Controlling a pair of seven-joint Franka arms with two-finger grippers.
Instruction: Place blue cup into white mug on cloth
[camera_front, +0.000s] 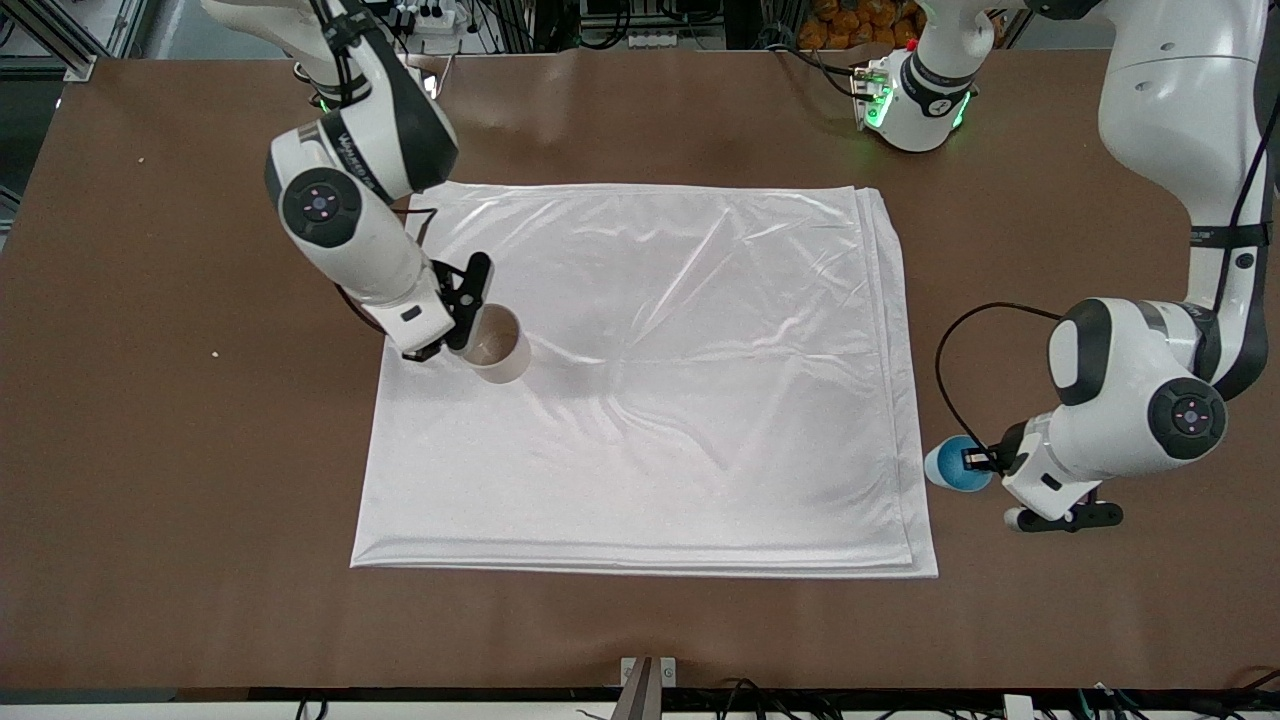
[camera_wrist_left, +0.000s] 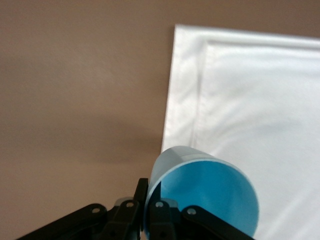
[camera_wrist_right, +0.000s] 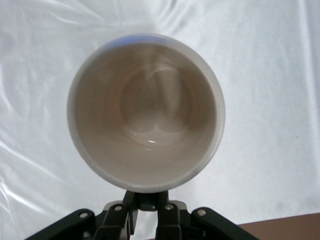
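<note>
1. My left gripper (camera_front: 975, 461) is pinched tight on the blue cup (camera_front: 956, 464), fingers clamped over its rim wall; the cup's open mouth faces my left wrist camera (camera_wrist_left: 202, 197).
2. The blue cup is off the cloth (camera_front: 640, 380), over bare brown table (camera_front: 150, 450) just beside the cloth's edge at the left arm's end, about 4 o'clock from the cloth's middle in the front view.
3. The cup hangs in the air, clear of the table.
4. My right gripper (camera_front: 462, 330) is closed tight at the white mug (camera_front: 495, 343), gripping at the rim where the handle sits; the handle itself is hidden by my fingers (camera_wrist_right: 167, 212).
5. The white mug is held upright in the air above the cloth, near the cloth's edge at the right arm's end, roughly 9 o'clock from the cloth's middle.
6. The mug's inside (camera_wrist_right: 150, 112) is bare and cream.
7. The cloth lies flat, folded in layers, lightly wrinkled.
8. Mug and blue cup are well apart, cloth between them.
</note>
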